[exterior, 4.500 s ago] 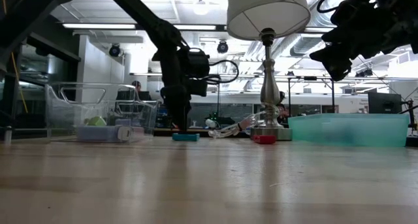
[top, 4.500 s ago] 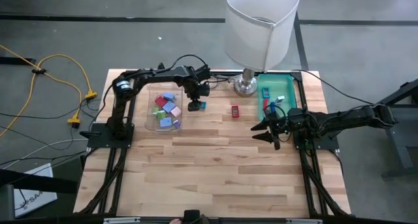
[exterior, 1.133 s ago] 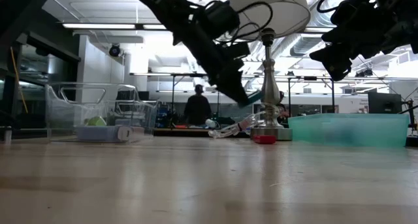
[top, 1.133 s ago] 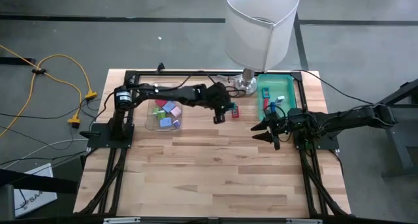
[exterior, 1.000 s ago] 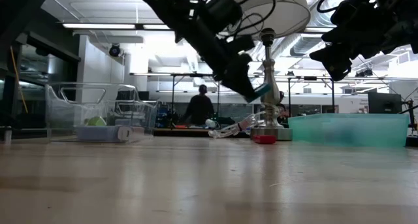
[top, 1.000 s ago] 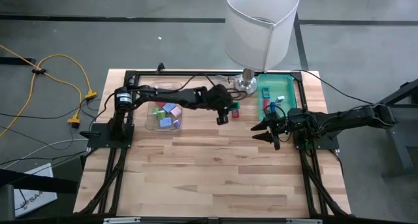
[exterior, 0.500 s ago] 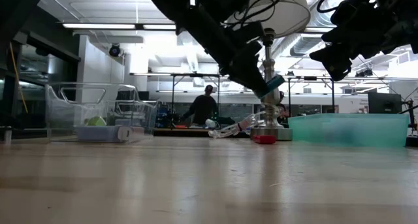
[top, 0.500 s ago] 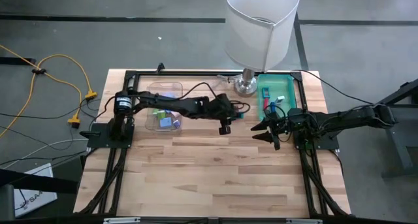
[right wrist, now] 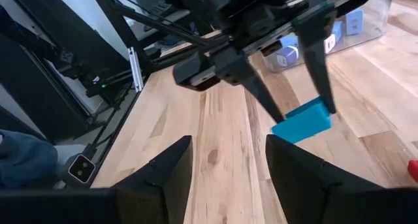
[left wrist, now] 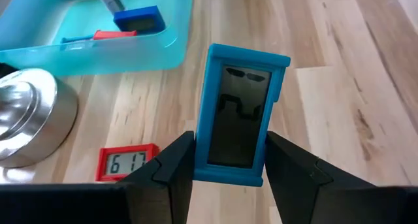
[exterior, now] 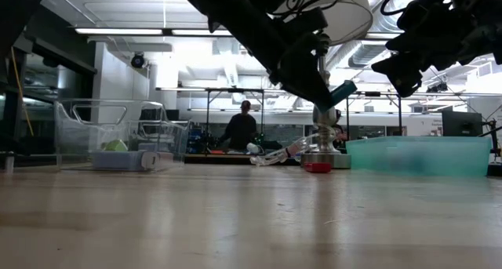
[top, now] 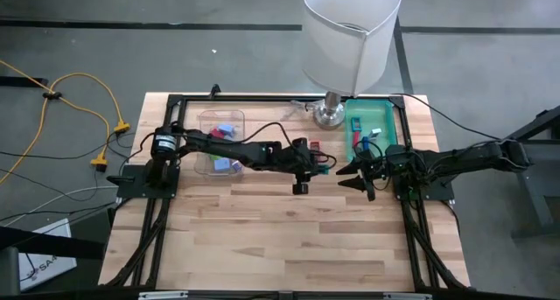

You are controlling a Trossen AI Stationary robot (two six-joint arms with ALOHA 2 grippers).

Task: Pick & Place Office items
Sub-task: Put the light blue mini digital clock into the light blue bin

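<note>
Across the wooden table [top: 289,239] we see the left arm stretched low, its left end effector [left wrist: 225,168] clamped on a blue clock [left wrist: 240,115] held above the boards; the right end effector [right wrist: 225,162] hovers nearby, fingers apart.

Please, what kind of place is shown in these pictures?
Probably a robotics lab or open workshop. Two robot arms are mounted on a wooden table with a black frame, cables lie on a grey concrete floor, and behind the table is a large hall with ceiling lights and a person at a bench.
</note>
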